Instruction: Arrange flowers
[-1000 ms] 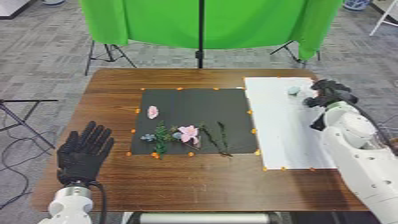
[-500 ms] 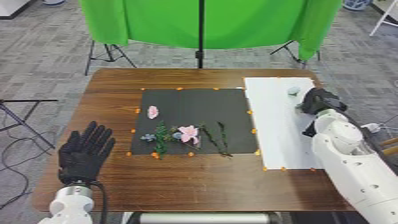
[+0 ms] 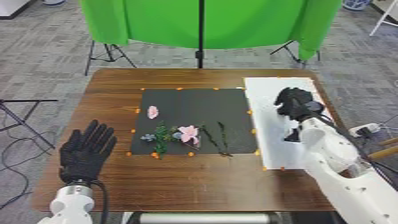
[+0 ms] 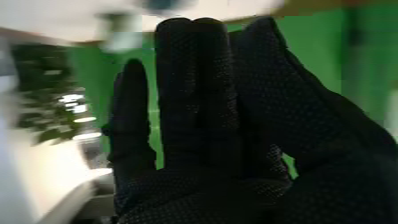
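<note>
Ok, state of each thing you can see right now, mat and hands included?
Left hand: open, fingers extended
Right hand: open, over the white sheet
Dark mat: flat
White sheet: flat
Small pink flower: lying, apart from the rest
Larger pink flower: lying, petals spread
Green sprig: lying on the mat

The head view is bright and evenly lit, with only faint, soft shading on the brown table [image 3: 178, 192]. The white sheet [image 3: 268, 120] is the palest patch there, while the dark mat [image 3: 191, 106] shows no strong glare. In the right wrist view the light is harsher: hard white highlights [image 4: 75, 107] flare beside dark leaves [image 4: 40, 72], and the area below them washes out. Against the green cloth [image 4: 315, 55], the black fingers [image 4: 191, 75] are deeply shaded, and the background is blurred.
</note>
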Action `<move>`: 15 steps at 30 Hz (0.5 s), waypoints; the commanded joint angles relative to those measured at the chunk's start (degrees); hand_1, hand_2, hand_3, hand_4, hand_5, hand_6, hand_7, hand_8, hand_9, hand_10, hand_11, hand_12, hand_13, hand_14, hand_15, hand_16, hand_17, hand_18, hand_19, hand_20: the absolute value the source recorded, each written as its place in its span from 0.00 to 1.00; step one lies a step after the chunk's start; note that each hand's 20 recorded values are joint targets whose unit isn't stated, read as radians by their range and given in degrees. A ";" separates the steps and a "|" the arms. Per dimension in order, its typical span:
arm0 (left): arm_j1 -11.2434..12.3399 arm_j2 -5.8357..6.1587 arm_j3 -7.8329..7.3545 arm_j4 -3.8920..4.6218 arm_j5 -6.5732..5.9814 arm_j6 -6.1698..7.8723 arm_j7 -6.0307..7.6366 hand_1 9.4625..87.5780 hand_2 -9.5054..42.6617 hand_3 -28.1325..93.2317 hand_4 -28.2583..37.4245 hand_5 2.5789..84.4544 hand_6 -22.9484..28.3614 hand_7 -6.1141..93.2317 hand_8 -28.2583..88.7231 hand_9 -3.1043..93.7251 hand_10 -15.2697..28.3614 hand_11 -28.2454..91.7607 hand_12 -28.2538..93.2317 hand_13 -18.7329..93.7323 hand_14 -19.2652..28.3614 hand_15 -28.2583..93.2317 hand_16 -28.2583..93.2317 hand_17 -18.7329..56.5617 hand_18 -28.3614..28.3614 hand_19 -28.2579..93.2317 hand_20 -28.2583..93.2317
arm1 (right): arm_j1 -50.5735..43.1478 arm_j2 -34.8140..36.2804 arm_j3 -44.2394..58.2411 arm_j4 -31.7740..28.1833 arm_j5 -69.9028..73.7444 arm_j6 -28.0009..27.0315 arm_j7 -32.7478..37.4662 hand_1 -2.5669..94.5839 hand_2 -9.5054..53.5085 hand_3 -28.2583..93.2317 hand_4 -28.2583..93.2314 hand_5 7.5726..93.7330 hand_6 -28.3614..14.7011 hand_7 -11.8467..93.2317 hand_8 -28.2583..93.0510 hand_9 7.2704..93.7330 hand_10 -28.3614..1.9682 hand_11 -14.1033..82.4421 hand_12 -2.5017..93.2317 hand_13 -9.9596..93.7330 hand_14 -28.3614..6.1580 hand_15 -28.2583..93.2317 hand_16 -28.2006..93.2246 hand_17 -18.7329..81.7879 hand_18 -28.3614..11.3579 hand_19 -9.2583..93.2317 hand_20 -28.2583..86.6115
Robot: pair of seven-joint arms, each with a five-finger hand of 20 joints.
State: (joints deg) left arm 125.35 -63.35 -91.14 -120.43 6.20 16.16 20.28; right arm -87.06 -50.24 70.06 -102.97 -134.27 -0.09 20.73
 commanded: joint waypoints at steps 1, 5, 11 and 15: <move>0.05 -0.37 0.20 0.82 0.36 -0.75 -0.98 0.25 0.47 0.87 0.00 0.53 0.65 0.17 0.16 0.44 0.72 0.42 0.30 0.42 0.75 0.55 0.16 0.13 0.76 0.55 0.32 | 1.57 -1.28 -4.21 -4.32 -6.80 1.82 -3.14 0.60 0.00 0.83 0.00 0.65 0.70 0.38 0.08 0.72 0.57 0.37 0.32 0.67 0.63 0.60 0.49 0.43 0.20 0.83 0.55; 0.14 -0.27 0.35 0.74 0.47 -0.74 -1.15 0.25 0.47 0.87 0.00 0.53 0.65 0.17 0.16 0.44 0.71 0.42 0.30 0.42 0.75 0.56 0.16 0.13 0.76 0.55 0.32 | -0.05 -0.78 -0.87 -5.79 -8.28 -6.82 0.66 0.48 0.00 0.93 0.00 0.53 0.62 0.34 0.09 0.49 0.45 0.37 0.19 0.48 0.40 0.61 0.34 0.37 0.16 0.81 0.54; 0.89 -0.19 -0.36 0.45 0.12 0.02 -0.15 0.25 0.47 0.87 0.00 0.53 0.65 0.17 0.16 0.44 0.72 0.42 0.30 0.42 0.75 0.56 0.16 0.13 0.76 0.55 0.32 | -2.96 0.79 3.66 -6.32 -5.39 -13.29 3.08 0.47 0.00 0.91 0.00 0.48 0.58 0.30 0.11 0.42 0.40 0.31 0.19 0.41 0.34 0.54 0.33 0.35 0.14 0.80 0.54; 0.98 -0.37 -0.09 0.43 0.00 0.08 -0.21 0.25 0.47 0.87 0.00 0.53 0.65 0.17 0.16 0.44 0.72 0.42 0.30 0.42 0.75 0.56 0.16 0.13 0.76 0.55 0.32 | -3.13 0.20 3.89 -4.20 -5.18 -14.48 3.13 0.47 0.00 0.91 0.00 0.47 0.58 0.30 0.11 0.41 0.41 0.30 0.18 0.41 0.33 0.53 0.34 0.36 0.14 0.80 0.53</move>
State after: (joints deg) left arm 125.15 -63.32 -91.35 -120.20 6.28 16.01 20.01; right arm -88.84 -51.44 74.04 -110.33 -139.12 -15.80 23.32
